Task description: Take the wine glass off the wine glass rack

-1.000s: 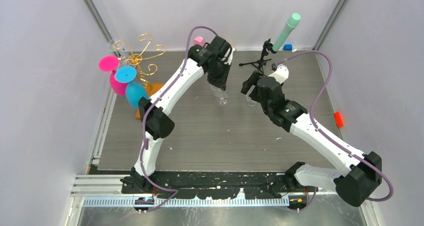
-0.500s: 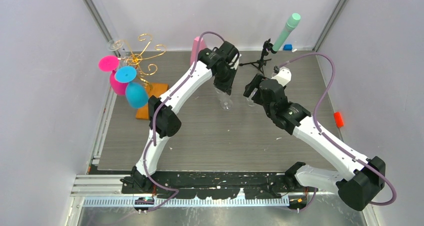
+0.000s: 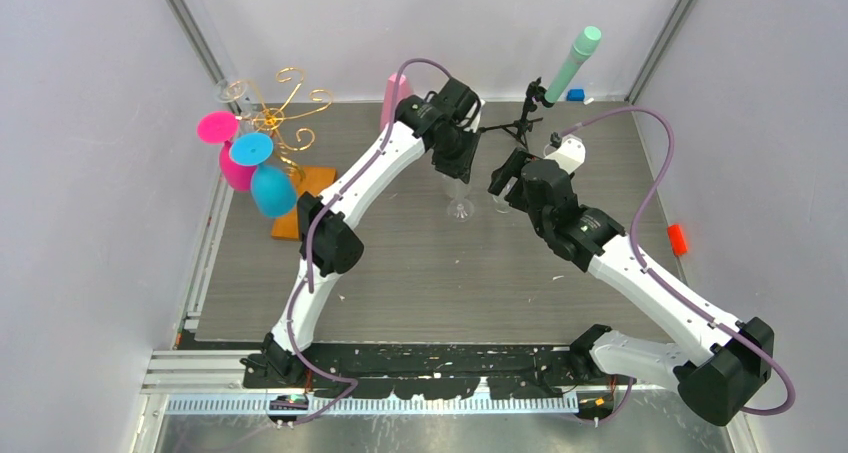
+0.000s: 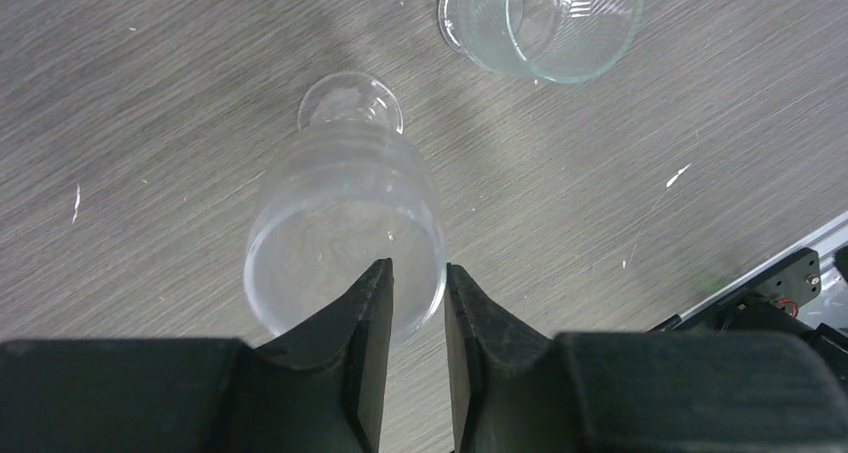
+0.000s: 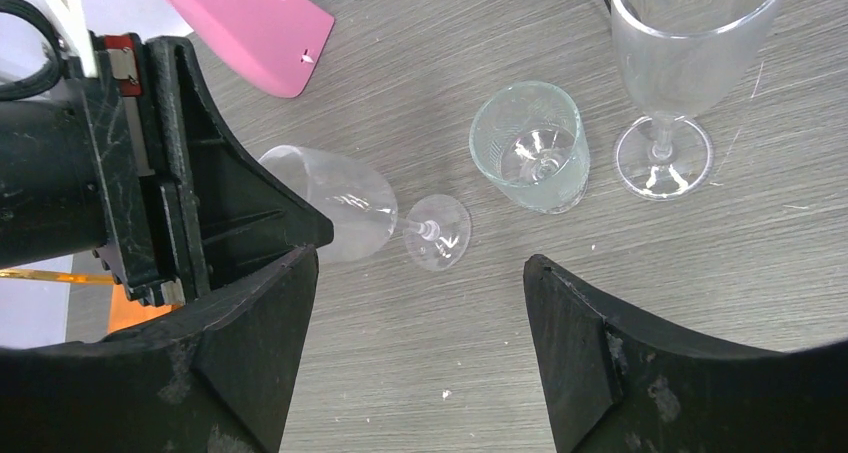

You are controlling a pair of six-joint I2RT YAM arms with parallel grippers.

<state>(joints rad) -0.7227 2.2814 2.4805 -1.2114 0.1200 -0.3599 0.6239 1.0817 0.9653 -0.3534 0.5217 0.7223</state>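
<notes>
Clear wine glass (image 4: 345, 223) sits foot-down just below the L gripper (image 4: 417, 268), fingers opening at its rim, arm stretched far w/ wrist pointing down. R gripper (image 5: 418, 263) hovers spread wide, holding nothing. Ribbed tumbler (image 5: 530, 148) & flute (image 5: 665, 53) stand beyond its fingers; wine glass rack (image 3: 285, 113) well apart from both.

No legible text, label, brand, number or sign in any view. Small red patch (image 5: 118, 47) on housing of left hand (image 4: 417, 273), seen from right wrist: too small to read.

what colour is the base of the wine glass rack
Orange-brown base, clearest in the top external view.
</notes>
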